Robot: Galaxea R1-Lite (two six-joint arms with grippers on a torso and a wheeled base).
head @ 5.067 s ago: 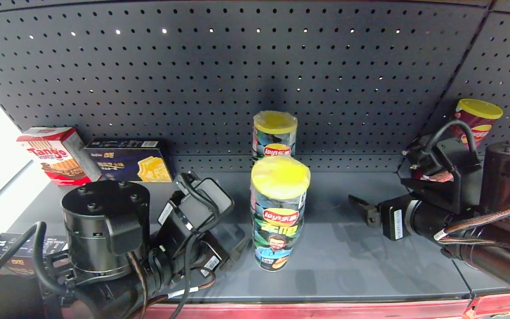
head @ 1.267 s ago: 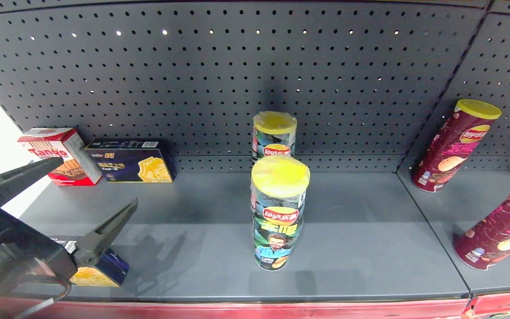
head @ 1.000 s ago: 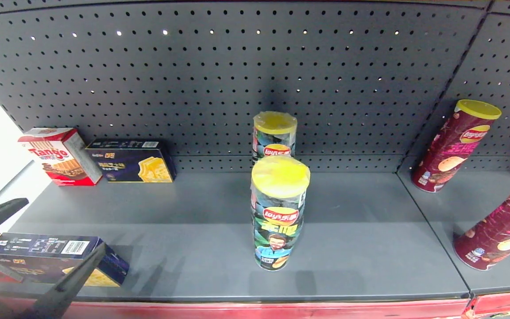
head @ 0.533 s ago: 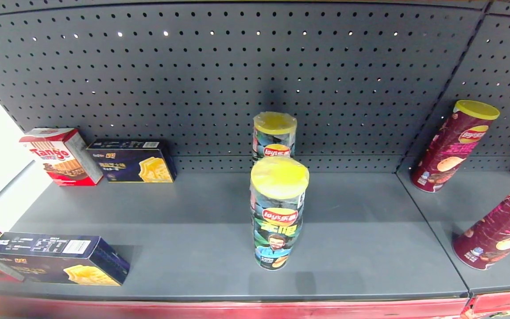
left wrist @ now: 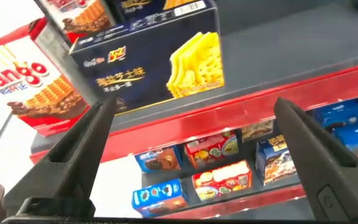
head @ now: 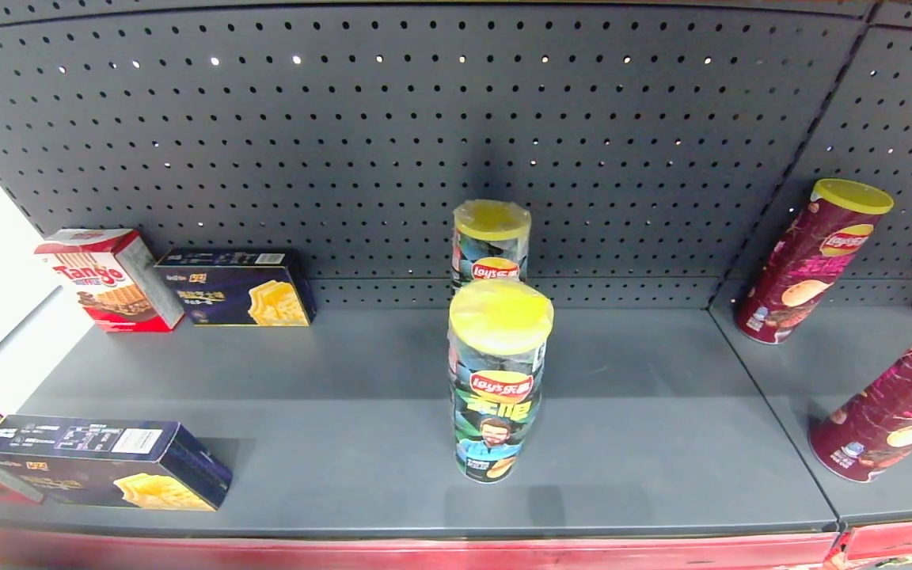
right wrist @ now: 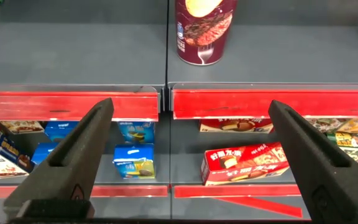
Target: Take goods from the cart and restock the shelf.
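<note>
On the shelf front, both arms now pulled back
Head view: the left arm has left sight; the navy cracker box (head: 108, 463) lies at the shelf's (head: 646, 443) front left. Left wrist view: the left gripper (left wrist: 194, 104) gapes wide, empty, facing that box. Right wrist view: the right gripper (right wrist: 189, 104) gapes too, facing a maroon can (right wrist: 204, 25).

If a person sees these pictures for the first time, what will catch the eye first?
Two chip cans with bright yellow lids stand in the middle of the grey shelf, the front can directly before the back can. On the right section stand a rear maroon can and a front maroon can. At the left front edge lies a dark blue cracker box.
</note>
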